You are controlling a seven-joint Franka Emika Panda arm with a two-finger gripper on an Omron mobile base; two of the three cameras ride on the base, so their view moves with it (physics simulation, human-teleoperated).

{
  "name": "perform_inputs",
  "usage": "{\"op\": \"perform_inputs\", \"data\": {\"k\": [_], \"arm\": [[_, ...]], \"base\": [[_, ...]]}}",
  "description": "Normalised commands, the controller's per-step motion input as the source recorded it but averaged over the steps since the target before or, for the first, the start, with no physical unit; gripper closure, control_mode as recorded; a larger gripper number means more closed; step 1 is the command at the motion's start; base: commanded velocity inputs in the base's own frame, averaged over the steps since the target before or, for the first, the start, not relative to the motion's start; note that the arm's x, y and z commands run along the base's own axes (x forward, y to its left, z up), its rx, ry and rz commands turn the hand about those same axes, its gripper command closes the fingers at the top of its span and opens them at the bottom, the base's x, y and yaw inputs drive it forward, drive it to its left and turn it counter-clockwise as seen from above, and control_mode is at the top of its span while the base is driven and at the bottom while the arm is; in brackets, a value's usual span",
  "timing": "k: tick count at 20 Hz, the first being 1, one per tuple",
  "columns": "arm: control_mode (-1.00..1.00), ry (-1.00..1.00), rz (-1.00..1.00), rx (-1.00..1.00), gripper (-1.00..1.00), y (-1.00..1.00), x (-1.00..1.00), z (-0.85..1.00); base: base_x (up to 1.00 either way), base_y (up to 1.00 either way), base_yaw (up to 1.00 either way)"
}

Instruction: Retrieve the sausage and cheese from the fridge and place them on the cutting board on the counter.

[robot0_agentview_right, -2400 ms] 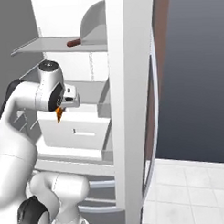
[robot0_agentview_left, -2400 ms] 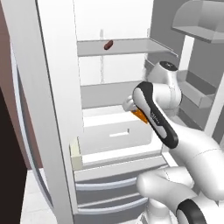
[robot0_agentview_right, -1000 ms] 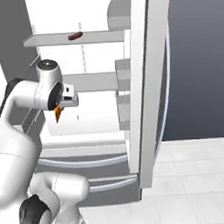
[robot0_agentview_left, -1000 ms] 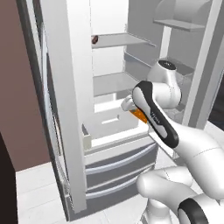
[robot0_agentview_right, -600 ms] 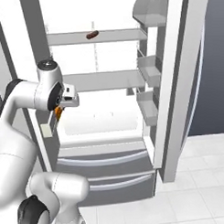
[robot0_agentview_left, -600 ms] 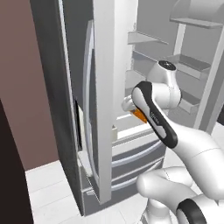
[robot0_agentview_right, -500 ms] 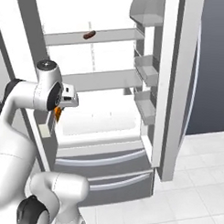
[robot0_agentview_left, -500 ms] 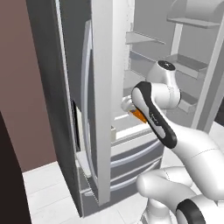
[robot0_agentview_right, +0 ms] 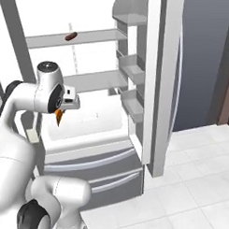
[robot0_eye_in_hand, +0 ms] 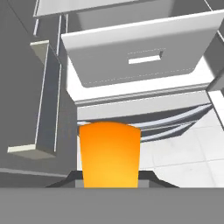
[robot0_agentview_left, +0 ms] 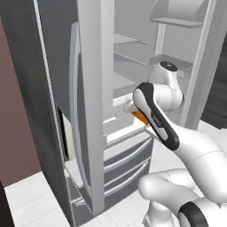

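Gripper [robot0_agentview_right: 59,113] clenched on the bright orange-yellow cheese wedge [robot0_eye_in_hand: 110,154], held by its flanks; likely light, firm, slightly slick.

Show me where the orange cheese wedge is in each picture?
Left base view: the bright orange-yellow cheese wedge peeks out at centre, behind the white arm's forearm.
Right base view: it hangs point-down at left of centre, under the arm's wrist.
Hand view: it stands at bottom centre, clamped in the gripper.
Shared landmark: the tall grey fridge's white drawer, beyond the cheese.
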Motion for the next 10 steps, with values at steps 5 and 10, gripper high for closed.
{"op": "perform_inputs", "data": {"k": [5, 10], "arm": [[1.0, 0.0, 0.0, 0.0, 1.0, 0.0, 0.0, 0.0], [1.0, 0.0, 0.0, 0.0, 1.0, 0.0, 0.0, 0.0]], "base": [[-0.07, -0.19, -0.45], [0.08, -0.1, -0.61]]}}
